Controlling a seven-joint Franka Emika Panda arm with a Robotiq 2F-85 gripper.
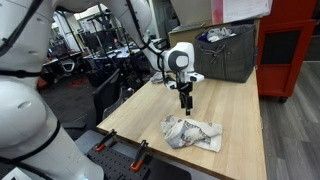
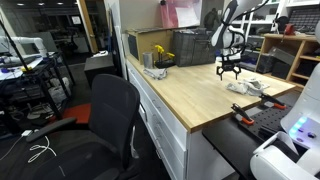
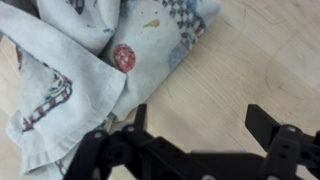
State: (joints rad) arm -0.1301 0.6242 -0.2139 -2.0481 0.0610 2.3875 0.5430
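Note:
A crumpled white cloth (image 1: 192, 133) with a patterned print lies on the wooden table (image 1: 235, 105); in an exterior view the cloth (image 2: 248, 87) sits near the table's near edge. My gripper (image 1: 186, 101) hangs just above the bare wood beyond the cloth, jaws wide apart and holding nothing. In the wrist view the cloth (image 3: 90, 65) fills the upper left, with a red spot on it, and my open gripper (image 3: 195, 125) stands over plain wood beside the cloth's edge, not touching it.
A dark bin (image 1: 228, 52) with stuff inside stands at the table's back. A small yellow-flowered item (image 2: 158, 60) and a grey crate (image 2: 193, 46) sit on the table. A black office chair (image 2: 108, 115) stands beside the table. Clamps (image 1: 135, 155) grip the near edge.

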